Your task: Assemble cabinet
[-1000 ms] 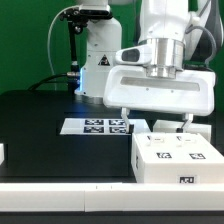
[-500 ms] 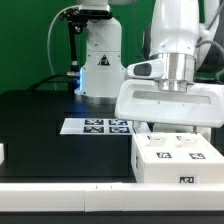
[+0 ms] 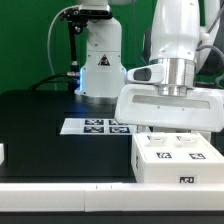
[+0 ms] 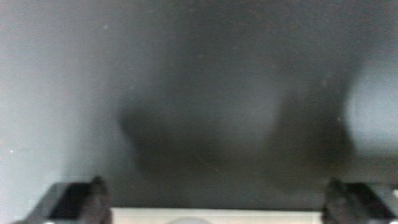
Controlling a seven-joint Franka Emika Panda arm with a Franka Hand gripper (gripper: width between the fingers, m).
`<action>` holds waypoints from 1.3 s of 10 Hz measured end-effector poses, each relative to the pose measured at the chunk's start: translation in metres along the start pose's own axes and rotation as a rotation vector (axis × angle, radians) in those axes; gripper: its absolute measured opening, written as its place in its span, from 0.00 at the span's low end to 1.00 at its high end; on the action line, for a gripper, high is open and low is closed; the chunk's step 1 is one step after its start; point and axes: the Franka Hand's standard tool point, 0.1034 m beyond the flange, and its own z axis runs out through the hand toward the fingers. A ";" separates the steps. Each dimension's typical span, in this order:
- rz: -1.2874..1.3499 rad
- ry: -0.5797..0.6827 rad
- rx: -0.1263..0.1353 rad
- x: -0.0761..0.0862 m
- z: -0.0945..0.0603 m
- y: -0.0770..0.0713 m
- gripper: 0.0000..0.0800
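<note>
Exterior view: the gripper [image 3: 176, 82] holds nothing, its big white hand [image 3: 170, 108] just above the cabinet box [image 3: 175, 160]. Wrist view: its fingers [image 4: 71, 200] sit wide open. Best to close the fingers at the box's rear side.

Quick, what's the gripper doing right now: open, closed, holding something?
The gripper: open, holding nothing, its fingers down by the cabinet body.

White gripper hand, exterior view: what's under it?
The cabinet box, tagged top up, sits below the gripper hand. The hand covers the box's rear edge, so contact can't be told. The marker board is covered at its end on the exterior view's right.
</note>
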 end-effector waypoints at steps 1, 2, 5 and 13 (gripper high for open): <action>0.000 0.000 0.000 0.000 0.000 0.000 0.54; 0.001 -0.001 -0.001 0.000 0.000 0.001 0.37; 0.005 -0.010 -0.008 -0.003 0.001 0.006 0.22; 0.174 -0.264 0.092 0.007 -0.057 0.002 0.22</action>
